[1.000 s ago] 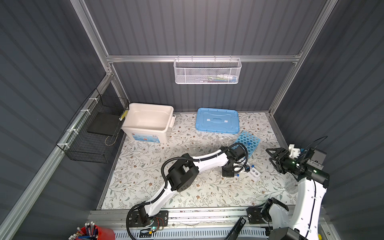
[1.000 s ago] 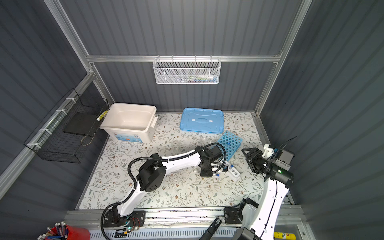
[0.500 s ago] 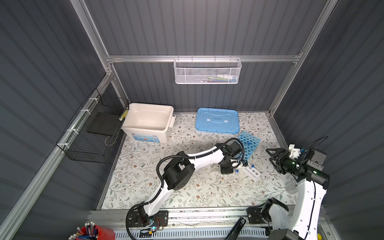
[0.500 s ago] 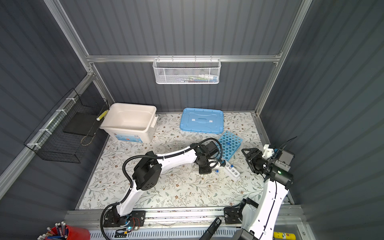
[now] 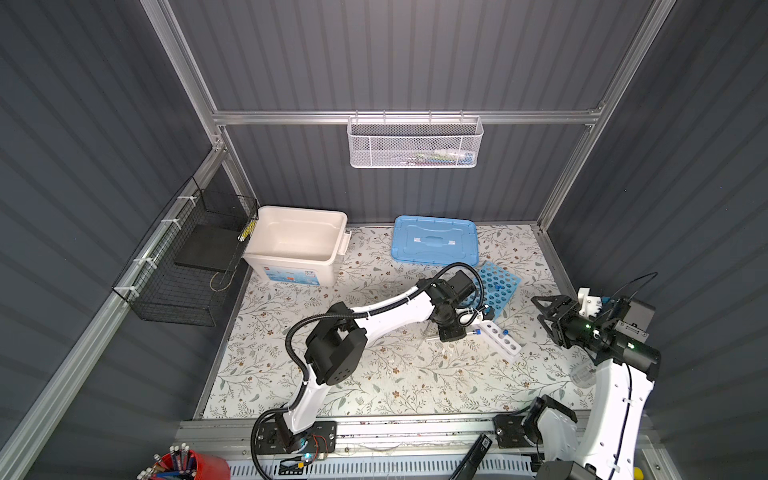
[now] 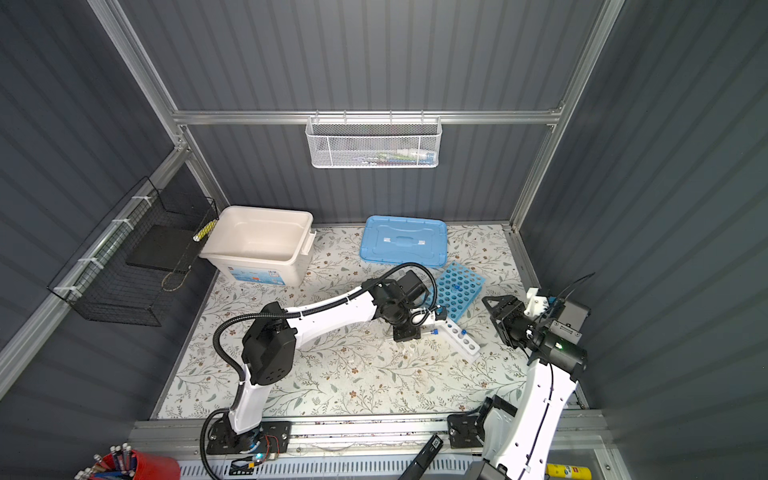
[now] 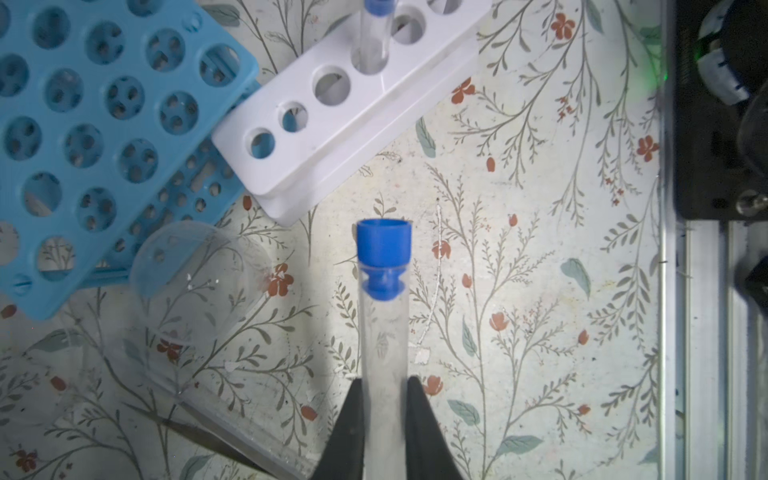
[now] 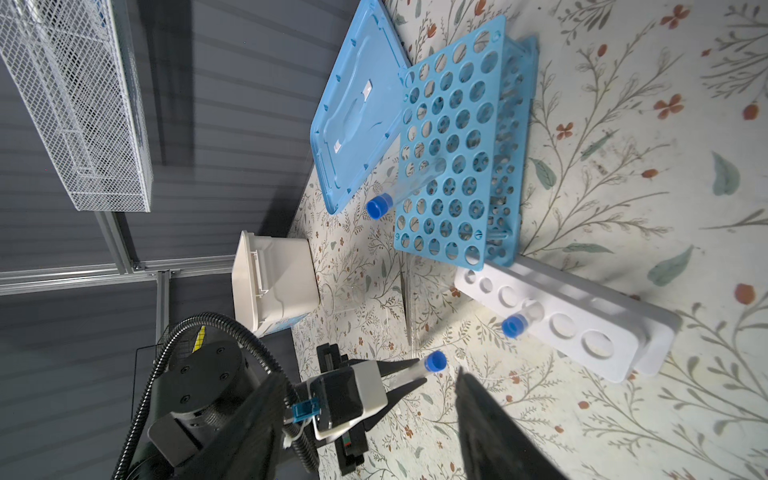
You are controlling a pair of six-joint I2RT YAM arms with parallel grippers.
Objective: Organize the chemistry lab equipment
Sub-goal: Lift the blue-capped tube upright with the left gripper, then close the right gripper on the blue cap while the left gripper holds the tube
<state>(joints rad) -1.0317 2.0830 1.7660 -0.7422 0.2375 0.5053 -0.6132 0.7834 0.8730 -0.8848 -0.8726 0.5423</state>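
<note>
My left gripper is shut on a clear blue-capped tube, held low over the floral mat; both top views show that gripper just left of the small white rack. The white rack holds one capped tube. Behind it the blue many-holed rack carries another tube. A clear glass dish lies beside the held tube. My right gripper hangs open and empty to the right of the racks.
A white bin stands at the back left, its light-blue lid flat on the mat behind the blue rack. A white mesh basket hangs on the back wall and a black wire basket on the left wall. A glass beaker sits by the right arm.
The left arm's elbow has swung left and its gripper has lifted the tube higher. The right arm has not moved.
</note>
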